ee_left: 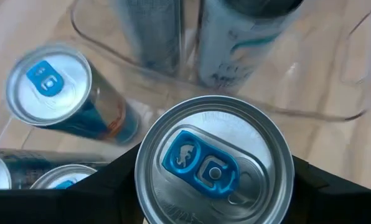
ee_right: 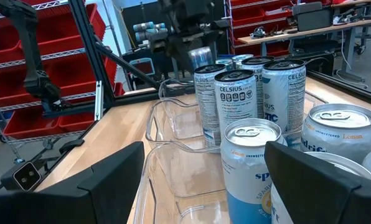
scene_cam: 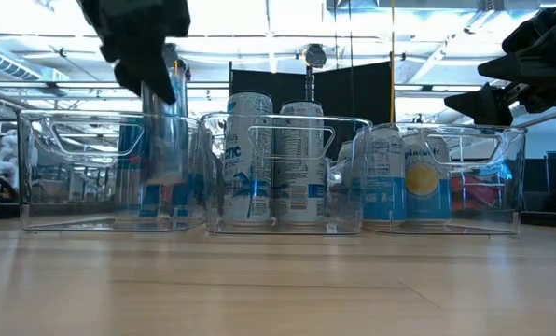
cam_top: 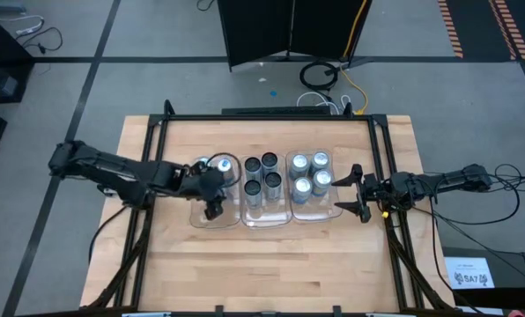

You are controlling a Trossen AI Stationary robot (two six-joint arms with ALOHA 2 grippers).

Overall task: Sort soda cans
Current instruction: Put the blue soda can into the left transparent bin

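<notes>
Three clear trays [cam_top: 267, 218] stood in a row mid-surface: four dark-topped cans [cam_top: 261, 174] in the middle, four silver-topped cans [cam_top: 309, 173] rightward, perhaps three blue-tabbed cans [ee_left: 47, 84] leftward. The left claw [cam_top: 211, 187] was clamped on another blue-tabbed can [ee_left: 214, 163]; the right claw [cam_top: 354, 191] stood apart, holding nothing.

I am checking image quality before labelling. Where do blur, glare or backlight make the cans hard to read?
Low view: bright ceiling lights backlight the left gripper, leaving it a dark shape; the trays smear the can labels. Left wrist view: the held can is sharp, the cans behind it blurred. Right wrist view: labels readable.
</notes>
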